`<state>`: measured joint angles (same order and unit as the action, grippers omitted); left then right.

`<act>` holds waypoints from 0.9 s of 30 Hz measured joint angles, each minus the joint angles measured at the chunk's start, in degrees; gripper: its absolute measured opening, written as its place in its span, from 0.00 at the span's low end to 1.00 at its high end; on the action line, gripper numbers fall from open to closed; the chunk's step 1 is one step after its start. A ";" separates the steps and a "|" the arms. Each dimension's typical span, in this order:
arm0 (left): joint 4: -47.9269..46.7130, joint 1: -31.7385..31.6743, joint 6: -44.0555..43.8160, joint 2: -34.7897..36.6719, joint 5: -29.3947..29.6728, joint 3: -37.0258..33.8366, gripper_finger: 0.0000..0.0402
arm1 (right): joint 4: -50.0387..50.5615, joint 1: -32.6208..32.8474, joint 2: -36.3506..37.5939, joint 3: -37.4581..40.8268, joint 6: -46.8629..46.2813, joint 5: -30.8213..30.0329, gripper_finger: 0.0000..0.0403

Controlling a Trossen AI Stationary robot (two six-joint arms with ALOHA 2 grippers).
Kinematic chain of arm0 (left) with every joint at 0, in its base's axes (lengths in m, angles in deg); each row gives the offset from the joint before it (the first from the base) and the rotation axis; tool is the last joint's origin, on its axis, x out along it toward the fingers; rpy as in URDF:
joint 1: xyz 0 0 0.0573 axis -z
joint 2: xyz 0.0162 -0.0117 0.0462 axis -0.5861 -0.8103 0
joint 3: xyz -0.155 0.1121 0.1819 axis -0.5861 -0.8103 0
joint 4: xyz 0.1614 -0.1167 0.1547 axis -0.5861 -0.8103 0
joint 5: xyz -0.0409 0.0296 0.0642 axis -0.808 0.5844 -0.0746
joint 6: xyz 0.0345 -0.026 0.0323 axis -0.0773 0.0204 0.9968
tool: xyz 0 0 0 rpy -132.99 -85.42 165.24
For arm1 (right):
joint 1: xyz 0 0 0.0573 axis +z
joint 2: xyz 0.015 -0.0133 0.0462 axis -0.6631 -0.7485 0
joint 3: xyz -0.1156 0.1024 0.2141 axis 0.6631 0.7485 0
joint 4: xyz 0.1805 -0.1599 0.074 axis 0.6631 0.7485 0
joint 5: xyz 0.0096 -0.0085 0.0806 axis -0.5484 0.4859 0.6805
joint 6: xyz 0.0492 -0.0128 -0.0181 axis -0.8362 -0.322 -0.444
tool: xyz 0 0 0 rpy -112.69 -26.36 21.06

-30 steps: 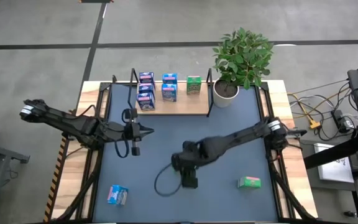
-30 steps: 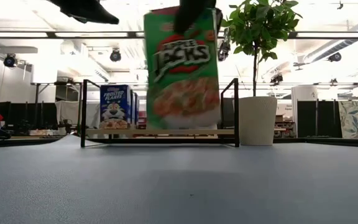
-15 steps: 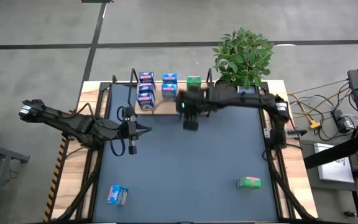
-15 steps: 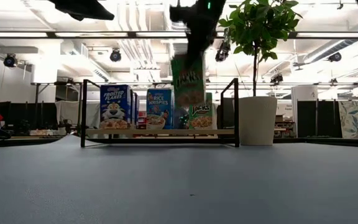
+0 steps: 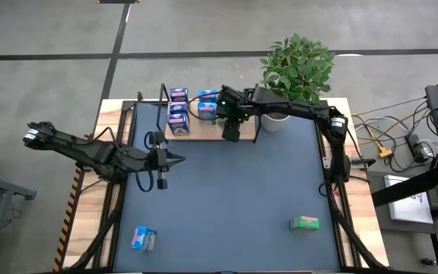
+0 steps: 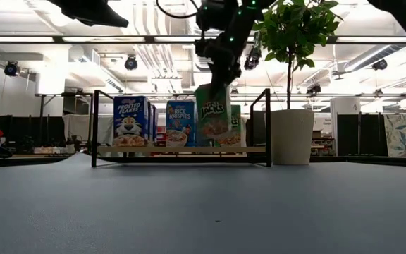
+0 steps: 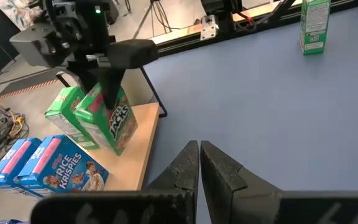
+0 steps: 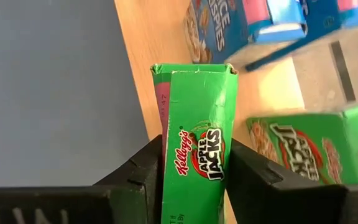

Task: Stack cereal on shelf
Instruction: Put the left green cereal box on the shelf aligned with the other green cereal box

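Apple Jacks box (image 8: 197, 155) — green, clamped between the right gripper's (image 6: 217, 74) fingers (image 8: 135, 171) — stands on the shelf's (image 5: 204, 134) wooden board, just in front of a second green Apple Jacks box (image 8: 303, 143) and beside the Rice Krispies boxes (image 7: 39, 168). Left gripper (image 5: 178, 159) hovers over the blue counter (image 5: 226, 198) in front of the shelf, fingers closed on nothing. One green box (image 5: 306, 223) and one light blue box (image 5: 144, 238) lie apart on the counter's near part.

glossy cardboard cereal box (image 8: 197, 158); matt wooden shelf (image 5: 211, 131) board.
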<state>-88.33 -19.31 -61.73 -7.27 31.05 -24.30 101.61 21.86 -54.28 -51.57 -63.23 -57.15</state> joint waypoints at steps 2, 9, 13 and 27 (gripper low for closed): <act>0.00 0.01 0.00 0.01 0.01 0.00 0.00 | -0.88 -0.09 -0.64 0.00 0.39 0.00 0.34; 0.00 0.01 0.00 0.01 0.01 0.00 0.00 | -1.09 -0.72 -2.83 0.00 0.75 -0.06 0.44; 0.01 0.01 0.00 0.01 -0.01 -0.02 0.00 | -1.04 -0.83 -3.10 0.00 0.77 -0.09 0.49; 0.02 -0.01 0.50 0.01 0.01 -0.02 0.00 | 4.52 -0.70 -1.83 -7.54 0.05 -0.09 0.49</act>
<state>-88.31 -19.32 -61.23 -7.26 31.06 -24.32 106.13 21.16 -56.12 -59.11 -63.18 -57.24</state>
